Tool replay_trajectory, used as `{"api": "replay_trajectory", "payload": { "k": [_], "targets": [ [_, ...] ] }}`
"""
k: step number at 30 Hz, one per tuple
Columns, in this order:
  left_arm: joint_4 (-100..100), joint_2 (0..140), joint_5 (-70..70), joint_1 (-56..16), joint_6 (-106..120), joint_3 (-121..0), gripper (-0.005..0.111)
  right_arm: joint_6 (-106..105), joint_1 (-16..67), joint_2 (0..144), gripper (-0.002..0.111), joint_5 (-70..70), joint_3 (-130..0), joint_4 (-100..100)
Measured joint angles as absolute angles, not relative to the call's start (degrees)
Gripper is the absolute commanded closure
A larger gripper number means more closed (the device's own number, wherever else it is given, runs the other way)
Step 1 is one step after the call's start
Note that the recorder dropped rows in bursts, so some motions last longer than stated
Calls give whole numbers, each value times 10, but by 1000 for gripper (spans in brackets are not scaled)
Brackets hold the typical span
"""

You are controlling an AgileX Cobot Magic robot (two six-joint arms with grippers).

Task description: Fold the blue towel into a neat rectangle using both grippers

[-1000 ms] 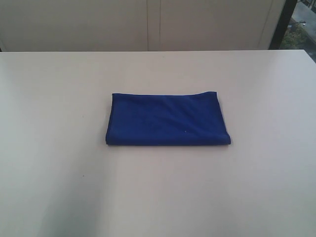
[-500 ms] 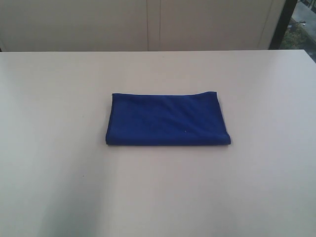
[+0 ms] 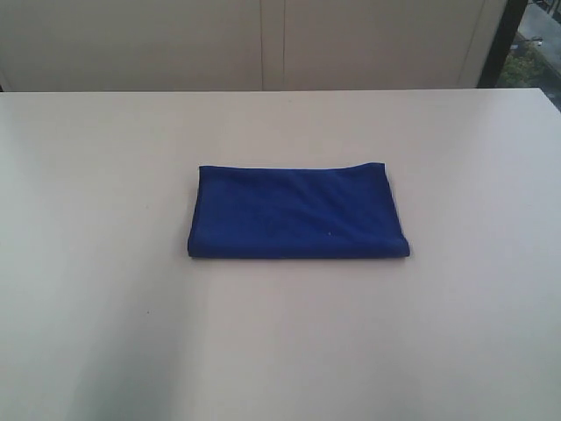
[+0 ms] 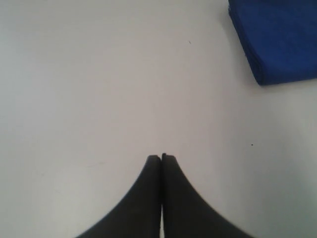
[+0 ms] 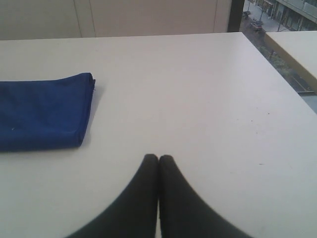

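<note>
The blue towel [image 3: 298, 212] lies folded into a flat rectangle in the middle of the white table [image 3: 105, 263]. No arm shows in the exterior view. A corner of the towel [image 4: 277, 39] appears in the left wrist view, well away from my left gripper [image 4: 161, 156], which is shut with nothing between its black fingers. In the right wrist view the towel's end [image 5: 44, 111] lies off to one side of my right gripper [image 5: 158, 157], also shut and empty, above bare table.
A pale wall with panel seams [image 3: 272, 44] runs behind the table. The table's far corner [image 5: 242, 34] and a window with an outdoor view [image 5: 277, 15] show in the right wrist view. A second table edge [image 5: 297, 49] stands beside it.
</note>
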State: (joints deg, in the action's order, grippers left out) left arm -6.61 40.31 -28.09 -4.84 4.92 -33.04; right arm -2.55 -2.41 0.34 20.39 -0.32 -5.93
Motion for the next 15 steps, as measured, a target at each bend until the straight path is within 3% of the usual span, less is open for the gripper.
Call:
{"api": "replay_trajectory", "payload": {
  "k": [15],
  "targets": [
    [-66,392,-281,-48,49,-330,107,-26,-24,3,108,205,-3,-59]
  ]
}}
